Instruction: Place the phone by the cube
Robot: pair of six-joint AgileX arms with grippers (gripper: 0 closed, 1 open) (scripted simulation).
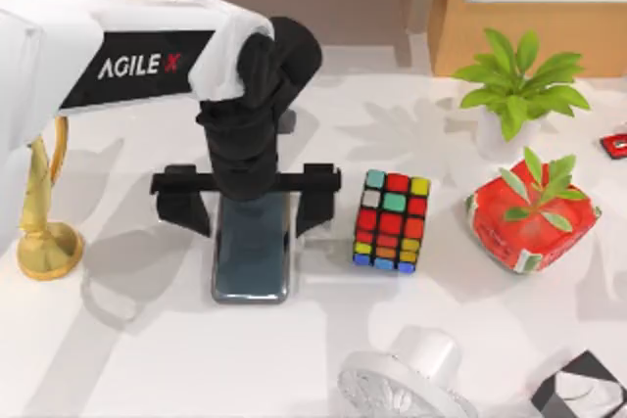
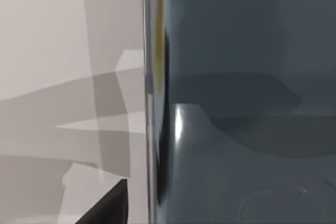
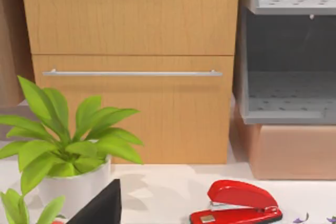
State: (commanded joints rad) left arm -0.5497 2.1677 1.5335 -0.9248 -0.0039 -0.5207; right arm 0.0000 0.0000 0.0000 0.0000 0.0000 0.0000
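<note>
The phone [image 1: 251,259] lies flat on the table, a dark glossy slab with a silver rim, its long side running toward the front edge. Just to its right stands the cube [image 1: 392,220], a small gap between them. My left gripper [image 1: 250,201] hangs over the phone's far end, open wide, one black finger on each side of it and touching nothing. In the left wrist view the phone's face [image 2: 241,103] and its rim [image 2: 149,103] show very close. A dark part of my right gripper [image 3: 100,208] shows in the right wrist view, facing a cabinet.
A gold figurine [image 1: 44,232] stands at the left edge. A white potted plant [image 1: 514,95], a red pot with a plant [image 1: 534,217] and a red stapler [image 3: 236,205] are at the right. A white round fan [image 1: 411,379] and a black-and-white box [image 1: 583,394] sit in front.
</note>
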